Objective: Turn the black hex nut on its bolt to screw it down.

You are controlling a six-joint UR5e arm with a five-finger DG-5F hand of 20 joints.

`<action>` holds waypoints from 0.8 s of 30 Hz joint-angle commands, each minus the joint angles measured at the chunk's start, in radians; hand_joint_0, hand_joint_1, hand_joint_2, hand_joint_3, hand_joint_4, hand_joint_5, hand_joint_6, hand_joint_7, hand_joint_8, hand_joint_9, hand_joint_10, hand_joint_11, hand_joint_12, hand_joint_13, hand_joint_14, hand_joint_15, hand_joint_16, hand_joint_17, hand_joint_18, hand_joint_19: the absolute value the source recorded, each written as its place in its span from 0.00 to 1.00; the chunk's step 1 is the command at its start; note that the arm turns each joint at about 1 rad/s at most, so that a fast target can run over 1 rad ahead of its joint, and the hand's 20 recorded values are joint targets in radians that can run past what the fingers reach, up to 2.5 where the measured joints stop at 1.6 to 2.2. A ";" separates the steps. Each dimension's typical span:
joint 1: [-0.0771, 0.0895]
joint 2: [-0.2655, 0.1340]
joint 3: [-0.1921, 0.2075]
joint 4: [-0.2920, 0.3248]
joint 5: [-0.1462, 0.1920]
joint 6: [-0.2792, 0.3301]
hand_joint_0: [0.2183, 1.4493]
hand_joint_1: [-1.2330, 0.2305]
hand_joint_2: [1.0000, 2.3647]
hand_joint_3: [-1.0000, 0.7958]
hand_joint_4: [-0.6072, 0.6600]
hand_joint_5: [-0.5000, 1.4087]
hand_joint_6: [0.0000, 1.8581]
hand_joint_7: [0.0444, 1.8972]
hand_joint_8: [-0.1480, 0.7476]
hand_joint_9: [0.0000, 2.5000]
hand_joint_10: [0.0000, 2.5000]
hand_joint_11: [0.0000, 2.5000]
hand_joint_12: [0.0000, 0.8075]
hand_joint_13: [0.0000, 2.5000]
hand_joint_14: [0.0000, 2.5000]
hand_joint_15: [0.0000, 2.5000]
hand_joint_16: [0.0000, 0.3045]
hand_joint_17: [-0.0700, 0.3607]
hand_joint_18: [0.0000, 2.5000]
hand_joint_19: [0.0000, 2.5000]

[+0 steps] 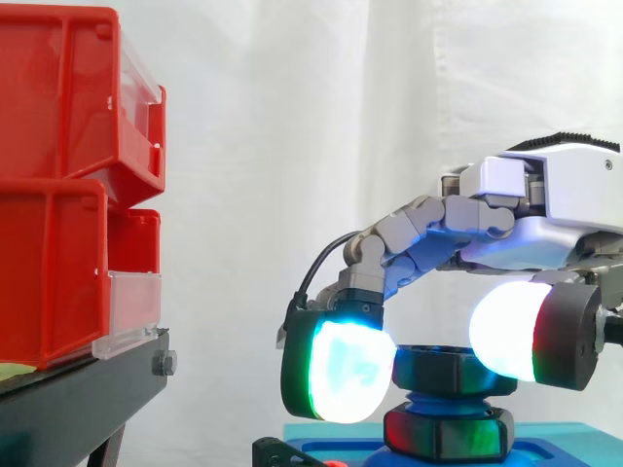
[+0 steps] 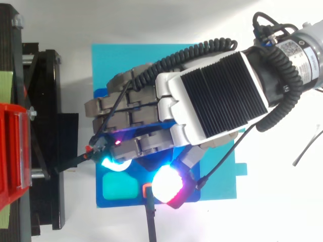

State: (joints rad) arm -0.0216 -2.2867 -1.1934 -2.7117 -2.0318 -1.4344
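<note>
While two red bins [image 1: 58,107] sit stacked, the hand [image 1: 555,199] clamps curled fingers [image 1: 419,229] on one black hex nut [image 1: 453,372]

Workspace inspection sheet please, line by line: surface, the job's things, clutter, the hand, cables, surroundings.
Surface: white table under a cyan board carrying a blue base.
Job's things: black hex nut on a blue bolt, above a second black hex piece.
Clutter: nothing seen.
Hand: hand curled over the nut, glowing pads on both sides of it.
Cables: thin black leads running along the hand to the glowing pads.
Surroundings: red bins on a black stand, white curtain behind.
</note>
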 commanded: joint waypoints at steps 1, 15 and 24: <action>-0.012 0.001 0.000 0.000 -0.030 0.002 0.25 0.60 0.00 0.28 0.68 0.21 0.36 0.42 0.47 0.25 0.00 0.15 0.38 0.22 0.00 0.08 0.17 0.44 0.21 0.24; -0.037 0.001 0.000 0.006 -0.051 0.002 0.25 0.60 0.00 0.28 0.68 0.21 0.35 0.44 0.47 0.25 0.00 0.15 0.38 0.22 0.00 0.08 0.17 0.44 0.21 0.24; -0.057 -0.001 0.000 0.009 -0.071 -0.001 0.25 0.60 0.00 0.28 0.69 0.21 0.34 0.45 0.47 0.25 0.00 0.15 0.38 0.22 0.00 0.08 0.17 0.44 0.21 0.24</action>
State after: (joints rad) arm -0.0725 -2.2866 -1.1934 -2.7052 -2.0974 -1.4349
